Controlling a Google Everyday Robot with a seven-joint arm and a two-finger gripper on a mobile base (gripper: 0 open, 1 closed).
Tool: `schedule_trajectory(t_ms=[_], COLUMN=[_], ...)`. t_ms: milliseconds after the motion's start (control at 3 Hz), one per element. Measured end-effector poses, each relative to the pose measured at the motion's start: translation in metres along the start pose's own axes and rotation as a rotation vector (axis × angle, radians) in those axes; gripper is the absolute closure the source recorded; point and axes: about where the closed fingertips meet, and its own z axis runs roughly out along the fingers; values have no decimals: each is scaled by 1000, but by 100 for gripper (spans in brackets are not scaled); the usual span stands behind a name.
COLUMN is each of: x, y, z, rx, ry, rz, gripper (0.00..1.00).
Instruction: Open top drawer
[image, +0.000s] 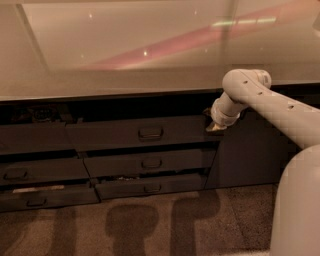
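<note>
The top drawer (115, 135) is the wide dark grey front under the counter edge, with a small rectangular pull handle (150, 133) at its centre. It stands pulled out a little past the fronts beside it, with a dark gap above. My gripper (212, 122) is at the drawer's upper right corner, at the end of the white arm (260, 97) that reaches in from the right. The wrist hides most of the gripper.
A glossy pale counter top (125, 55) spans the scene above. Two shallower drawers (150, 163) sit below the top one, more drawers (30, 172) at left, and a dark cabinet door (247, 150) at right. Brown carpet (150, 225) lies in front.
</note>
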Motion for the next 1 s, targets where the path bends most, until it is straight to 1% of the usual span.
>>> schedule_trajectory(t_ms=[333, 667, 1000], x=[-3, -4, -5], y=[12, 13, 25], z=[-4, -7, -3], rx=[35, 37, 36], ry=[17, 18, 19], rz=[-20, -24, -30], gripper=[100, 100, 100])
